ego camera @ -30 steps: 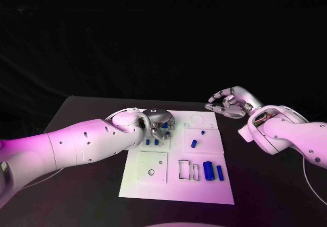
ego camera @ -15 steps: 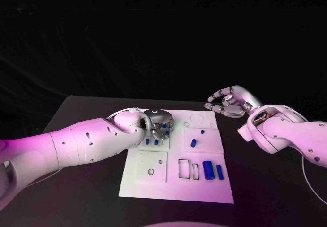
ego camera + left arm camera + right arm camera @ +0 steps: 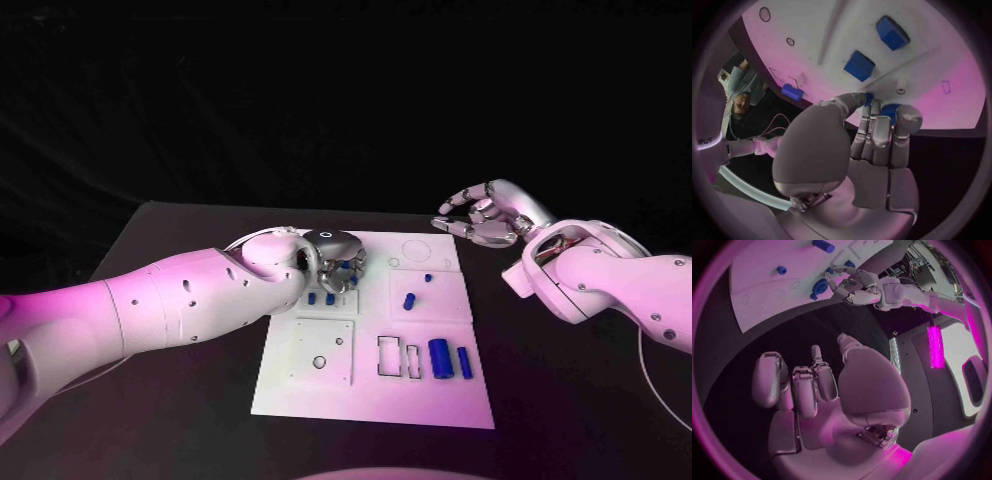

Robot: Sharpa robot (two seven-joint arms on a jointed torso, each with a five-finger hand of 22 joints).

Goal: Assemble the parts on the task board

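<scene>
Resting on black table, white task board, seemingly flat

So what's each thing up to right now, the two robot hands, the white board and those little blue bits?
Left robot hand: down on the task board's far left part, fingers closing around a blue part.
Right robot hand: raised beside the board's far right corner, fingers curled, holding nothing.
Task board: flat on the table.
Two blue bars: lying side by side on the board's near right.

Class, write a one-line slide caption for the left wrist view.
Left hand closes in on a blue part above the white board.
</scene>
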